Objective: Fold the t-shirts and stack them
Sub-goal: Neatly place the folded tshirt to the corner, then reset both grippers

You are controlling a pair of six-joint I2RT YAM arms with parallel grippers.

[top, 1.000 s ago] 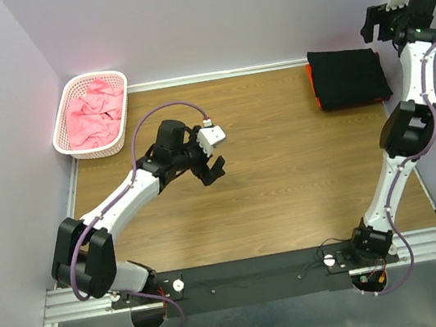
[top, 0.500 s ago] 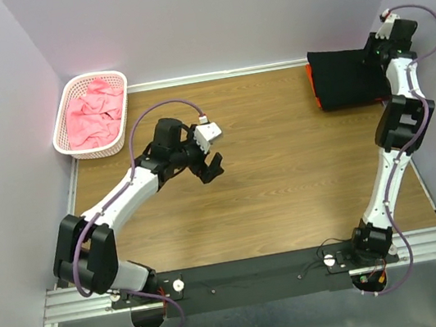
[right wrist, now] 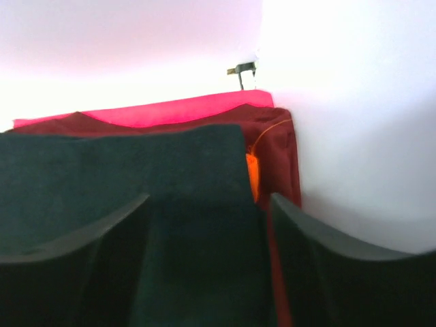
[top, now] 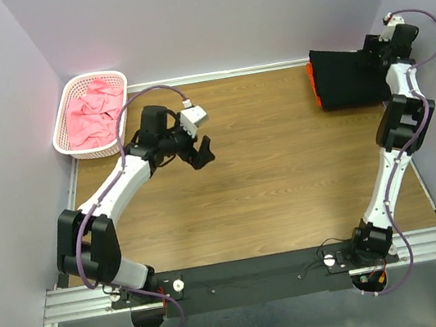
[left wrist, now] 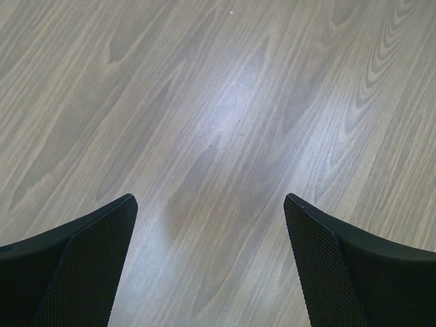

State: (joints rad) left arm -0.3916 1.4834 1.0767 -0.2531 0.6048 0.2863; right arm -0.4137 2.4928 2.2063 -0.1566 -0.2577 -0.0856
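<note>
The pink t-shirts [top: 93, 115] look soft, light and limp; pinch a raised fold. The left claw [top: 202, 151] and right claw [top: 373, 52] both stand wide.

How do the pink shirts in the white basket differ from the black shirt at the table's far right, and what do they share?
Colour: the pink shirts are bright pink; the black shirt is black.
Pose: the pink shirts lie crumpled; the black shirt is folded flat.
Place: the pink shirts fill the basket at far left; the black shirt tops a stack on the table.
Both are soft cloth.
</note>
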